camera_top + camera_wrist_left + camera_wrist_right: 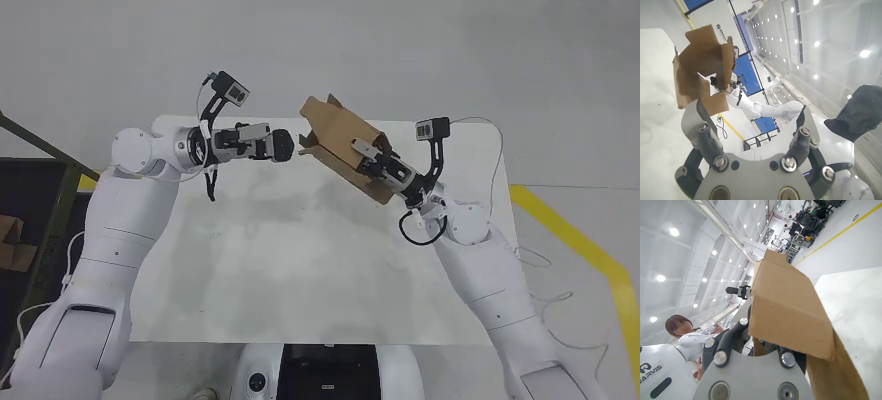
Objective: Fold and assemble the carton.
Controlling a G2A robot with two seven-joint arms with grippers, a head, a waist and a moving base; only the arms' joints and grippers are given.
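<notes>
The carton (345, 145) hangs in the air above the far edge of the desk (300, 270), near the middle of that edge. It is tilted and half opened, with loose flaps and its open end turned toward the left arm. The right claw (380, 168) is clamped on the carton's wall at the opposite end, probably to keep the carton lifted and steady while the open end is worked. The left claw (292, 146) sits just beside that open end, its fingers (704, 113) apart and holding nothing, apparently lined up to press a flap inward. It does not touch the cardboard yet. No flap is folded shut yet, so most of the assembly seems to remain.
</notes>
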